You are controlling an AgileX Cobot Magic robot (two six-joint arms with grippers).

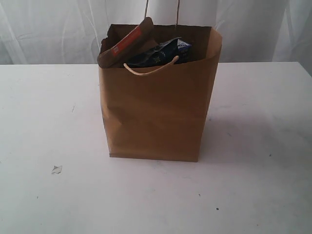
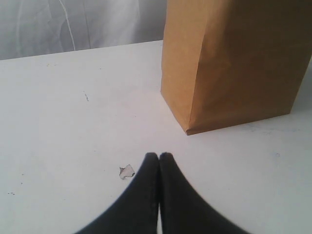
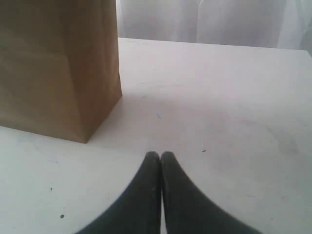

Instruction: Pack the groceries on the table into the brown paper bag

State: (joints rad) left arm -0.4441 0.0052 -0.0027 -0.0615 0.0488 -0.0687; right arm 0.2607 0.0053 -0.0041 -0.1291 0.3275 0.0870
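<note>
The brown paper bag (image 1: 156, 112) stands upright in the middle of the white table (image 1: 48, 122). Out of its open top stick a brown-orange pouch (image 1: 124, 46) and a dark blue packet (image 1: 163, 53); whatever else is inside is hidden. No groceries lie on the tabletop. My left gripper (image 2: 159, 156) is shut and empty, well above the table, a short way from the bag's (image 2: 234, 63) corner. My right gripper (image 3: 160, 155) is shut and empty too, over bare table beside the bag's (image 3: 58, 63) other side. Neither arm shows in the exterior view.
A small white crumb (image 1: 56, 169) lies on the table at the front left, close to the left fingertips (image 2: 151, 158) as the crumb (image 2: 126, 171) shows there. White curtains (image 1: 48, 29) hang behind the table. A few dark specks dot the surface.
</note>
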